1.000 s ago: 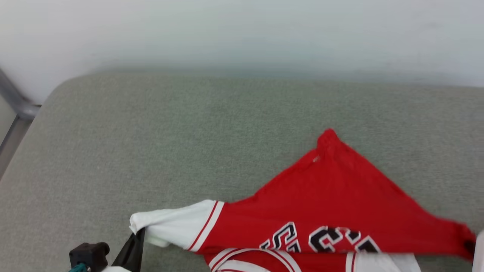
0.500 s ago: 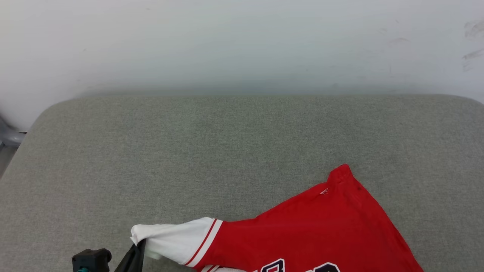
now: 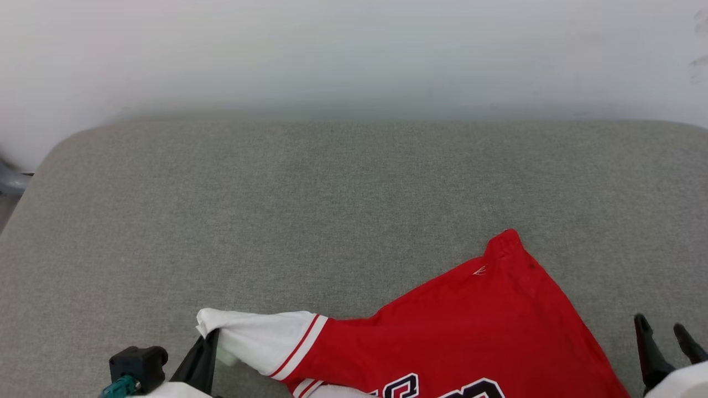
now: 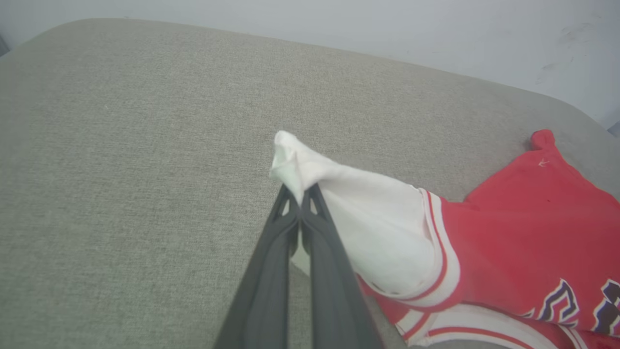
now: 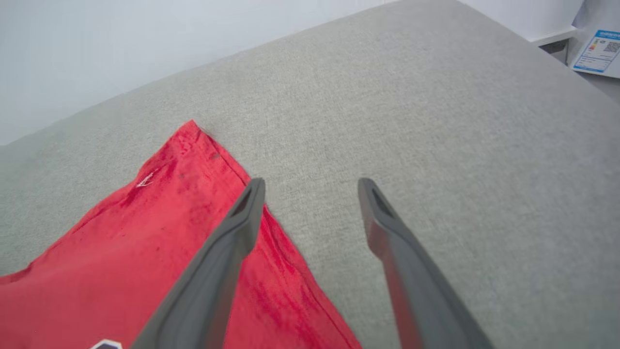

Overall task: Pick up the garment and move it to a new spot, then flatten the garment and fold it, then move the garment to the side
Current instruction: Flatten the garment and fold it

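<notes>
Left gripper (image 4: 300, 194): jaws pinched together on the bunched tip of the white sleeve of the red sports-jersey garment (image 4: 523, 228) with white-and-red striped trim. Sleeve end raised off the grey-green, fabric-covered padded bench (image 4: 121, 169), poking out past the fingertips. In the head view, left gripper (image 3: 212, 336) low at the lower left, fingers slanting up and rightward into the sleeve, small black block (image 3: 138, 362) just beside them.

Right gripper (image 5: 312, 186): jaws spread wide, holding nothing. One finger crossing the red cloth edge in the right wrist view, the other over bare bench (image 5: 436, 121); touching the cloth or not, cannot tell. In the head view, right gripper (image 3: 659, 326) at the lower right corner, just beside the garment's right edge, pale forearm below it.

Garment (image 3: 470, 331) on the near, right-of-centre part of the bench (image 3: 276, 193). Red body spread as a triangle, one corner peaking toward the far side. Black white-outlined numerals cut off by the lower frame edge.

Open room: broad bare bench left of, beyond and right of the garment. Rounded far corners, pale wall (image 3: 354, 55) right behind the far edge. Blue-and-white label (image 5: 598, 51) past the bench's right side.
</notes>
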Robot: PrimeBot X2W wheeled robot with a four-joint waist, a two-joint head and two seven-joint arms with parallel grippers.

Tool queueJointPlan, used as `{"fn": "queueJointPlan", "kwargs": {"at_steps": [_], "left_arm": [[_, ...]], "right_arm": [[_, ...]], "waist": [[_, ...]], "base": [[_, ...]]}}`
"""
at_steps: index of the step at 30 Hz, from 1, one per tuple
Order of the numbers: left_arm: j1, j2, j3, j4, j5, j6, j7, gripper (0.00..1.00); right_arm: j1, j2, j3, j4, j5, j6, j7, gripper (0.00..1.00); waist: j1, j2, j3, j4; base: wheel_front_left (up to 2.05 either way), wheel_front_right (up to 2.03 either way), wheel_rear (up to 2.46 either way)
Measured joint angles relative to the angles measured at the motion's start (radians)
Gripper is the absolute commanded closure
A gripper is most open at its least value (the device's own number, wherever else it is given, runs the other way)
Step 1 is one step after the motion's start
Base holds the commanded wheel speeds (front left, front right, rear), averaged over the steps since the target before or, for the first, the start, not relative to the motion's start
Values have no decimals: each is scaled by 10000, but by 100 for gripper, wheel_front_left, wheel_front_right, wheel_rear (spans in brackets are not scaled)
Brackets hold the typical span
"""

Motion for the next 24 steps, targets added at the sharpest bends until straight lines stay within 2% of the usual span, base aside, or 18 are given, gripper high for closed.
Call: {"fn": "queueJointPlan", "kwargs": {"at_steps": [3, 5, 8, 12, 17, 24], "left_arm": [[-258, -79, -69, -54, 54, -29, -61, 100], [-494, -136, -125, -90, 65, -104, -96, 100], [-818, -176, -176, -144, 81, -178, -184, 100], [-1220, -207, -268, -242, 190, -268, -272, 100], [-1577, -282, -360, -497, 253, -334, -326, 100], [-2011, -324, -426, -589, 274, -491, -466, 100]], "right_arm": [[-789, -313, 326, 546, 23, -2, -105, 0], [-1377, -633, 631, 876, 44, -2, 201, 0], [-2385, -1170, 1239, 1193, 234, 0, 1152, 0], [-3535, -1893, 2150, 1337, 447, 0, 3304, 0], [-4838, -2336, 3014, 1223, 458, -2, 5342, 0], [-6172, -2757, 4004, 1824, 362, 0, 6159, 0]], "waist": [[1, 0, 267, 82], [1, 0, 473, 157], [2, 0, 838, 270], [2, 0, 1342, 467], [2, 0, 1955, 730], [2, 0, 2735, 1072]], "base": [[0, 0, 0], [0, 0, 0], [0, 0, 0], [0, 0, 0], [0, 0, 0], [0, 0, 0]]}}
